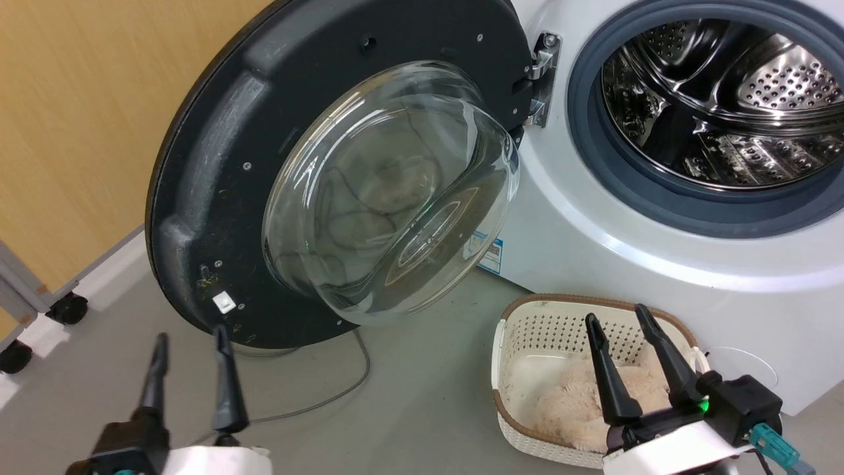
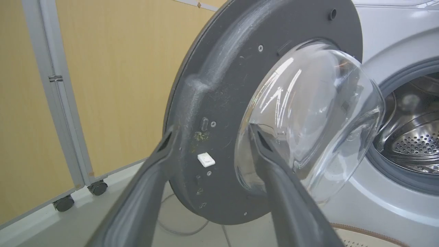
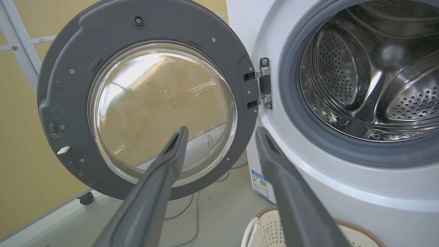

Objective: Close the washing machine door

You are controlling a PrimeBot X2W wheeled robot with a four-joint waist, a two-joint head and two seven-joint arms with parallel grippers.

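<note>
At seven o'clock of the wide-open washing machine door (image 1: pixel 217 165), the left claw (image 1: pixel 191 333) hangs parted, empty; right claw (image 1: pixel 615 312) likewise. Approach stage, likely; next, push its rim toward three o'clock.

Door (image 1: pixel 217 165) swung wide, glass bowl (image 1: pixel 389 198) bulging toward you, blocking the left side. You've got bare floor (image 1: pixel 428 402) between door and basket (image 1: pixel 527 330), one cable (image 1: pixel 367 363) lying across it. Basket sits just beside the washer (image 1: pixel 593 251) front, below the open drum mouth (image 1: pixel 712 105). Yellow wall (image 1: pixel 79 119) and a wheeled frame (image 2: pixel 65 113) stand behind the door.
</note>
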